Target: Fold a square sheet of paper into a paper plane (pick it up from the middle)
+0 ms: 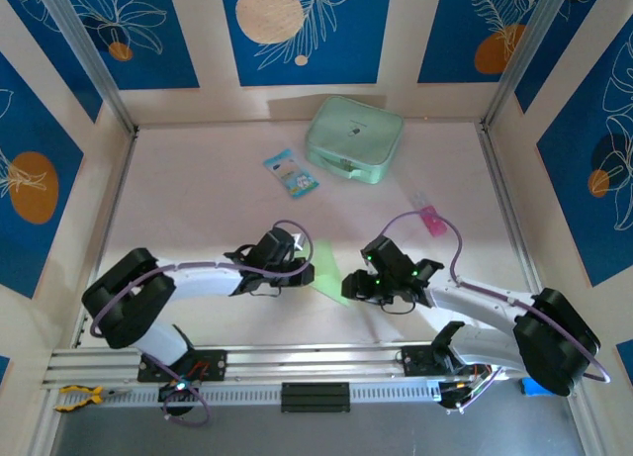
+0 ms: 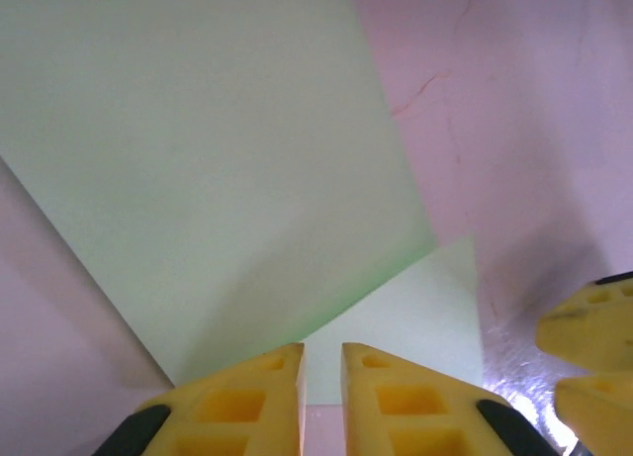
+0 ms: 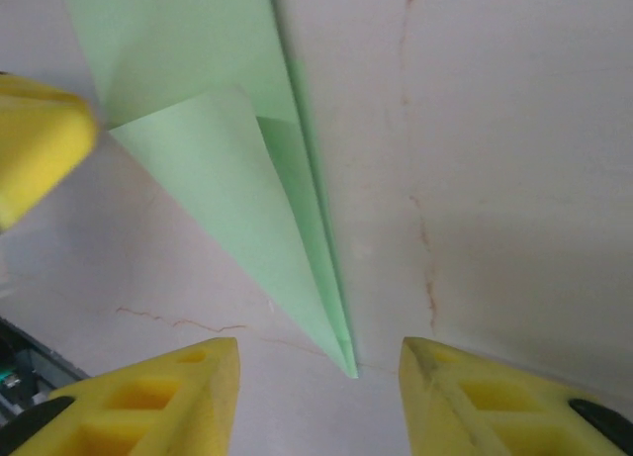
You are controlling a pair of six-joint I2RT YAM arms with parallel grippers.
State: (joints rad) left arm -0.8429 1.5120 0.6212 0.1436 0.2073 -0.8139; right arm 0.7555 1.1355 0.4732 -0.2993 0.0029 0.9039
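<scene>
Creasing looks to be the step in hand; the sheet of paper [image 3: 227, 179] lies on the table [image 1: 198, 209] near the arms' bases, between the two wrists, already folded to a narrow point, one triangular flap lifting a little off the layer beneath; the right gripper [image 3: 318, 355] hovers over that tip, jaws well apart and empty, the point lying between its fingers untouched; the left gripper [image 2: 321, 362] sits just left of it at the paper's edge, jaws parted by a slim slit, grasping nothing either. One gripper would best pin the broad part flat while the other runs along the fold from wide end to tip; such thin paper probably slides on this smooth top, so pressure should come straight down first; the flap's edge wants lining up with the centre crease before pressing. Farther off, well apart, lie a small pink item [image 1: 430, 220], a blue-and-white packet [image 1: 291, 172] and, by the far wall, a mint-green case [image 1: 353, 139]; none needs touching.
</scene>
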